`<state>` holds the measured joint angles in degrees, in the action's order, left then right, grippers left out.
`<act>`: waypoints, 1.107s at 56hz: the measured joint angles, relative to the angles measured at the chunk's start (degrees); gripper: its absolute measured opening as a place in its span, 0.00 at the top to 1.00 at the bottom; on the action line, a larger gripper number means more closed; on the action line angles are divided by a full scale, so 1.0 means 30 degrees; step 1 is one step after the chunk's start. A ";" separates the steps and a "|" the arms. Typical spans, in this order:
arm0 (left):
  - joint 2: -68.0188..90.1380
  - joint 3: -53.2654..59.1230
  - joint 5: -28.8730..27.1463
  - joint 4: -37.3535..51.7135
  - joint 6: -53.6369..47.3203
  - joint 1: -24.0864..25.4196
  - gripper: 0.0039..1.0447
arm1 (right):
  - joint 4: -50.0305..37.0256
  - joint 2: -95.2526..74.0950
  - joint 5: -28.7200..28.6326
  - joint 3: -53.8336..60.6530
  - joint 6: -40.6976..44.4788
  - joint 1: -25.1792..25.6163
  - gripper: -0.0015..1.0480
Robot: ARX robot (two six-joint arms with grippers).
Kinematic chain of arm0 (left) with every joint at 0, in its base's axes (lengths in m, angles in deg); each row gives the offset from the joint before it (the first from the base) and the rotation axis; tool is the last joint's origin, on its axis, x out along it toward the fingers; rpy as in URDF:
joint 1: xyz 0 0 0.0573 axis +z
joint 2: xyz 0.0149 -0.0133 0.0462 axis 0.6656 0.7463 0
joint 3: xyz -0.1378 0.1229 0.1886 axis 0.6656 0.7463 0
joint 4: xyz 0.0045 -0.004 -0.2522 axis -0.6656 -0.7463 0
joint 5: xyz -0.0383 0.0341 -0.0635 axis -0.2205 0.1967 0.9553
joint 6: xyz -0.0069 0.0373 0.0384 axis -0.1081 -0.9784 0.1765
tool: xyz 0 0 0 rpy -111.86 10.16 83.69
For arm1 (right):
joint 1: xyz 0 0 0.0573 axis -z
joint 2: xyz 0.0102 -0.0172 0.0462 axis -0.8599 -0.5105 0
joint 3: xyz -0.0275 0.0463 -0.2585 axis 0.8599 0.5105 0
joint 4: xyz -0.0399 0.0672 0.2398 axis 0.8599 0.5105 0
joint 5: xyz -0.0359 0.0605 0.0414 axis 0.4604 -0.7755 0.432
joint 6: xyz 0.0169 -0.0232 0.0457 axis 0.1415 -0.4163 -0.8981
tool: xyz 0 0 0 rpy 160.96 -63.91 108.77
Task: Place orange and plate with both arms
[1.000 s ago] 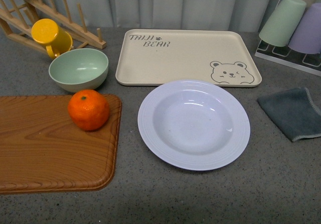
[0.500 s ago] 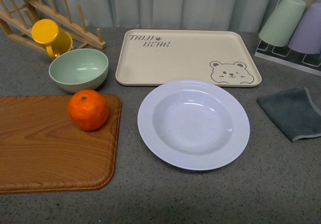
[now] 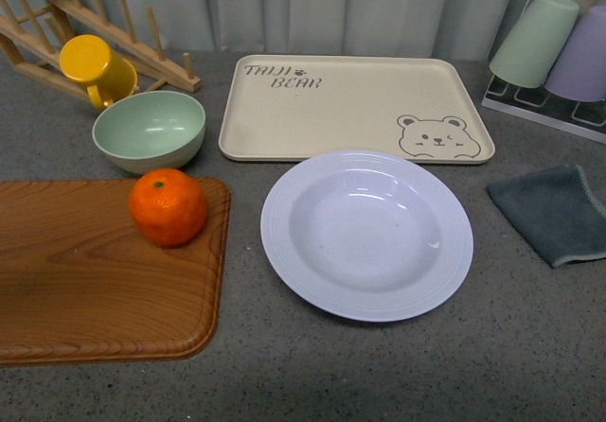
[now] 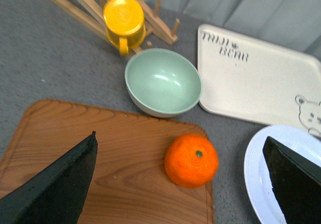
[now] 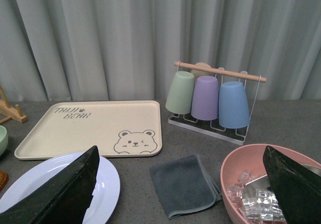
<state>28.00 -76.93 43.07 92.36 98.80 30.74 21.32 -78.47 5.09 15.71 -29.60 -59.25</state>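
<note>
Nothing on the table has moved since a second ago; orange, plate and the rest lie as they did, and neither arm shows in the front view.

The orange (image 3: 168, 206) sits stem-dot up on the far right corner of the wooden board (image 3: 95, 280), at the left of the scene, probably so that the left arm can reach it. In the left wrist view the left gripper (image 4: 179, 137) hangs above it with its dark fingers (image 4: 55, 189) spread wide and the fruit between them, holding nothing; a round fruit needs that full spread. Just beyond the orange stands the pale green bowl (image 3: 149, 129).

The plate (image 3: 366, 233) lies flat and empty on the grey tabletop, just right of the board and apart from it, which suits the right arm. The right gripper (image 5: 180, 148) is also parted and empty, with the plate low at the left of its view, so it looks further from its grasp. The ridged rim is likely the only part it can pinch.

Touching or nearly touching the plate's far edge is the bare bear tray (image 3: 350, 110), perhaps the goal for both. A grey cloth (image 3: 554, 212) lies to the right.
</note>
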 joint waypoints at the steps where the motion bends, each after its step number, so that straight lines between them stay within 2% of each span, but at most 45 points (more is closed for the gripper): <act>1: 0.0743 -0.0277 0.0036 0.0146 -0.0007 -0.0168 0.06 | 0.0000 0.0000 0.0000 0.0000 0.0000 0.0000 0.09; 9: 0.4947 -0.1938 0.0437 0.0925 -0.0160 -0.1137 0.06 | 0.0000 0.0000 0.0000 0.0000 0.0000 0.0000 0.09; 21: 0.8510 -0.3628 0.0940 0.0758 -0.0029 -0.1880 0.06 | 0.0000 0.0000 0.0000 0.0000 0.0000 0.0000 0.09; 46: 1.2743 -0.6375 0.1202 0.0248 0.0189 -0.1632 0.06 | 0.0000 0.0000 0.0007 0.0000 0.0000 0.0000 0.09; 62: 1.3573 -0.6972 0.1661 -0.0430 0.0393 -0.1523 0.06 | 0.0000 0.0000 0.0007 0.0000 0.0000 0.0000 0.09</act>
<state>68.71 -97.85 48.05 91.07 99.98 26.18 21.32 -78.47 5.12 15.71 -29.60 -59.25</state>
